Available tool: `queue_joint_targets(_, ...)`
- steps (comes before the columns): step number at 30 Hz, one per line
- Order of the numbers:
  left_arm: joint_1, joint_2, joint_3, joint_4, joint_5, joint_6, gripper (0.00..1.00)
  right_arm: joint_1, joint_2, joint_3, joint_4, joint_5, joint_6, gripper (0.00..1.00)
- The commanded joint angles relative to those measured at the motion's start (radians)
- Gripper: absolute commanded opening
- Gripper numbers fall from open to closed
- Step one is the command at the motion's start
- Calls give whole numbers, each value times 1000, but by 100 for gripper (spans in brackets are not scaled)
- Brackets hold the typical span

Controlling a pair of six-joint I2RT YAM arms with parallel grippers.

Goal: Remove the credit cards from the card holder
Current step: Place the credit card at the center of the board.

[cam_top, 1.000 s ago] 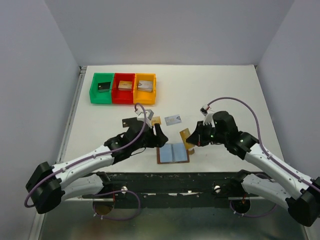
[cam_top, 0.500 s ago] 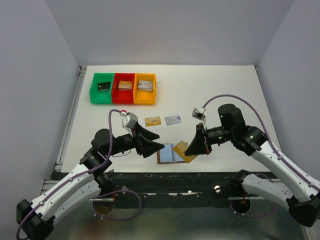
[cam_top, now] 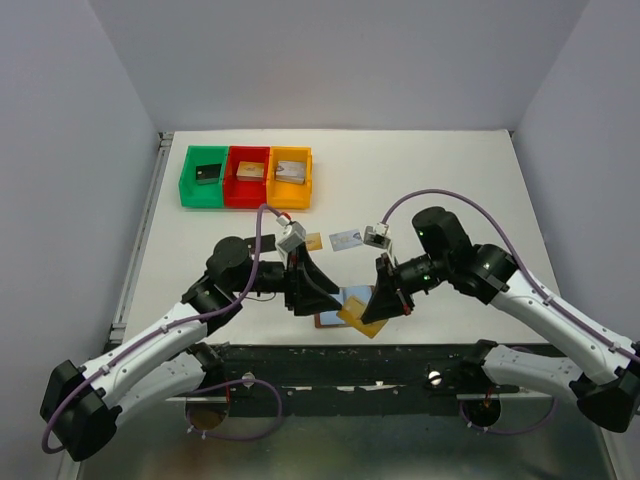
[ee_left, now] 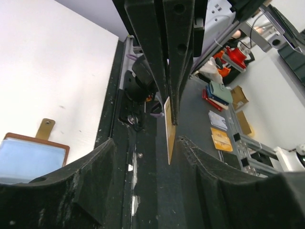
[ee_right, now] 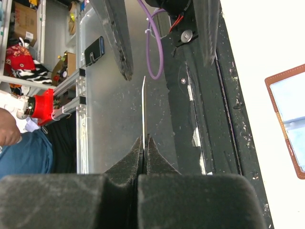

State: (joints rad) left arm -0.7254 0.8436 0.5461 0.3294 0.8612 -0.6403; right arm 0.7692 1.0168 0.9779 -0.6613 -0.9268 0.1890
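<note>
Gold card (cam_top: 358, 318) pinched edge-on in right claw (cam_top: 376, 306), held clear above open wallet (ee_left: 28, 155) at near table edge; left claw (cam_top: 322, 292) wide, facing card edge, probably for handover or regrip.

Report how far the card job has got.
Done: a gold card and a silver card lie out on the table. In hand: the right tool is shut on a second gold card near the open holder, the left tool open beside it. Left: set that card down; the arms hide most of the holder, so further cards cannot be told.
</note>
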Motion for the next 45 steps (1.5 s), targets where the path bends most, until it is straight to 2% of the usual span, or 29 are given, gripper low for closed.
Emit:
queue_joint_targets(1,-28,28,35,26,76,-1,62,25,20,48,-31,32,-17,0)
queue_joint_targets(7,-77,46,34,28,78,7,56,42,54,68,-34,51,-22,0)
queue_joint_targets(12,-95,61,35,22,84,16,35,48,66,74,-37,60,-28,0)
queue_joint_targets(16,-97,58,26,19,82,24,27,51,72,77,-43,66,-34,0)
queue_joint_targets(18,-95,55,23,19,81,27,18,53,75,77,-44,69,-34,0)
queue_joint_targets(20,-95,54,14,17,78,31,0,51,78,79,-46,66,-34,0)
queue_joint_targets(21,-97,51,11,19,75,31,0,51,78,81,-46,69,-34,0)
queue_joint_targets(22,-95,46,6,17,68,34,0,50,78,85,-47,89,-28,5)
queue_joint_targets(23,-95,34,0,8,44,40,0,51,75,87,-49,133,-17,17)
queue_joint_targets(24,-91,19,-11,-16,9,57,0,51,69,91,-54,205,-2,36)
queue_joint_targets(26,-72,-29,-35,-82,-103,80,0,48,42,93,-58,381,59,51)
queue_joint_targets(29,30,-89,-92,-180,-299,39,0,6,-6,84,-58,554,136,62)
queue_joint_targets(32,180,-113,-159,-219,-389,-53,0,-39,-69,64,-55,664,187,63)
queue_joint_targets(35,257,-69,-181,-265,-479,-137,0,-41,-121,39,-40,730,208,63)
queue_joint_targets(39,296,67,-176,-253,-556,-214,0,-41,-153,-10,-15,779,251,63)
queue_joint_targets(45,316,244,-158,-130,-585,-236,0,-41,-193,-108,63,729,326,63)
